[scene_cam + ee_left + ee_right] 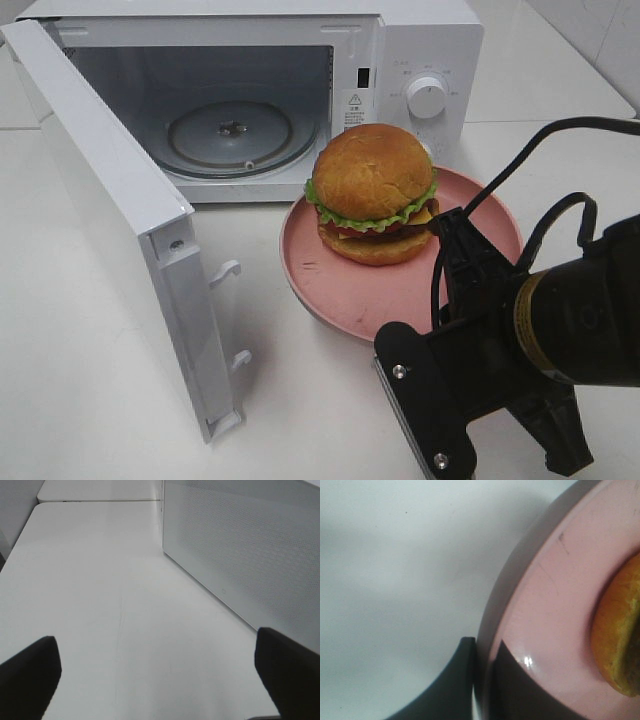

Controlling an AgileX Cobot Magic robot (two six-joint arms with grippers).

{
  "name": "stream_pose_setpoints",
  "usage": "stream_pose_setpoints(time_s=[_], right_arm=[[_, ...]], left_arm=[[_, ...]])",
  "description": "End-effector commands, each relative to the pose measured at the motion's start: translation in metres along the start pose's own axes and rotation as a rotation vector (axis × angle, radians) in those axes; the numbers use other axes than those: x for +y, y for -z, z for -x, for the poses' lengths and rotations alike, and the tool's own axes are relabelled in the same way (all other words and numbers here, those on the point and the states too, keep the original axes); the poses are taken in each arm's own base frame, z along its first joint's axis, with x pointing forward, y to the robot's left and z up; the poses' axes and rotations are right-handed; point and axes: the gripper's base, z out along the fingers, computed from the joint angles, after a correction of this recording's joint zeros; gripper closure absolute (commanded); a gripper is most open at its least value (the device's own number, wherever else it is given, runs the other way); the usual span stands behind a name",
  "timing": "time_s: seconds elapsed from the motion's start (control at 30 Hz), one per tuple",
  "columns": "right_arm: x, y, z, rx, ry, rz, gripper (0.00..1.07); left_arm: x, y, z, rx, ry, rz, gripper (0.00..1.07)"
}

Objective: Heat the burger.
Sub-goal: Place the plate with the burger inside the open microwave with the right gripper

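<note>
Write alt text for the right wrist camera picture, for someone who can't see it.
Close-up: the right gripper is shut on the rim of a pink plate, one dark finger on the plate's face, the other outside its edge. The golden bun of a burger shows farther in; white table lies beyond the rim.

Seemingly a lab's mock kitchen: a white microwave [420,45] on bare white tables [90,400].

Plain white table [90,400], soft even light

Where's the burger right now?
In the high view, the burger sits on the pink plate, right of centre, just in front of the open microwave.
</note>
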Motion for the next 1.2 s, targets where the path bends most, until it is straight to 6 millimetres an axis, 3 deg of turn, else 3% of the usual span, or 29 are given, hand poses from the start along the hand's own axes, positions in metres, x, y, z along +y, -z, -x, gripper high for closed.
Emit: stream_pose_setpoints(time_s=[0.03,0.5,0.93,1.2], right_arm=[[-0.008,-0.001,-0.002,-0.053,0.075,-0.037,1.07],[-0.016,-0.011,-0.019,-0.139,0.148,-0.005,1.07],[-0.045,-0.003,-0.032,-0.225,0.221,0.021,1.07],[-0.050,0.001,-0.034,-0.239,0.317,0.032,1.07]], left_arm=[[-0.001,0.002,-0.001,-0.016,0.007,-0.005,0.09],[-0.001,0.002,-0.001,-0.016,0.007,-0.005,0.09],[-0.001,0.002,-0.001,-0.016,0.007,-0.005,0.09],[-0.001,0.002,-0.001,-0.016,0.007,-0.005,0.09]])
